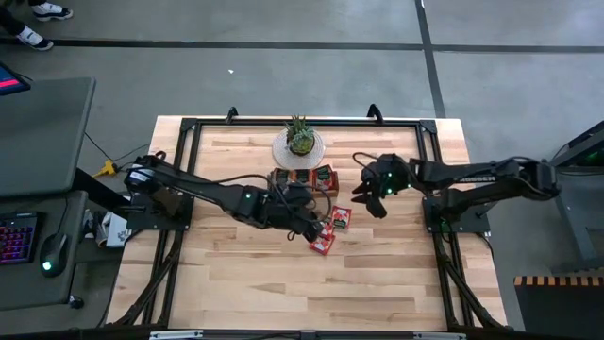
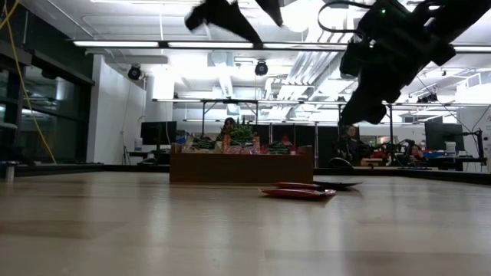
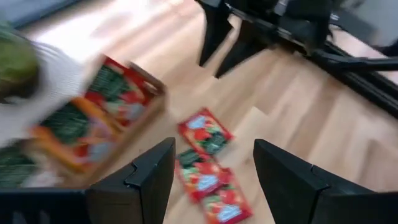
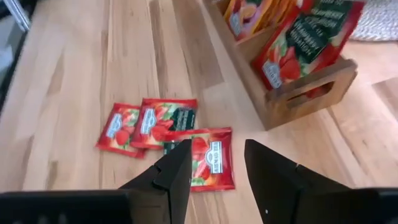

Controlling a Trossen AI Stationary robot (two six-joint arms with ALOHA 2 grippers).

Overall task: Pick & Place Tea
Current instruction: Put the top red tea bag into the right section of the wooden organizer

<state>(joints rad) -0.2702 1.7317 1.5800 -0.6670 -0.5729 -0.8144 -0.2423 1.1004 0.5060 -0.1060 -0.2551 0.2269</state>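
The wooden tray (image 1: 304,178) is being taken as the landmark, standing on the table (image 1: 236,283) just in front of a small potted plant (image 1: 299,138) on a round mat. Red tea sachets (image 4: 305,37) are being kept upright in the tray's compartments. Three more loose sachets (image 4: 168,134) are lying flat on the table just beside the tray's right front corner, overlapping one another. The left gripper (image 3: 211,180) is being held above these loose sachets, in front of the tray, its fingers about half open and nothing being gripped. The right gripper (image 4: 214,165) is being held in the air to the right of the tray, near the loose sachets, its fingers parted and nothing being held between them.
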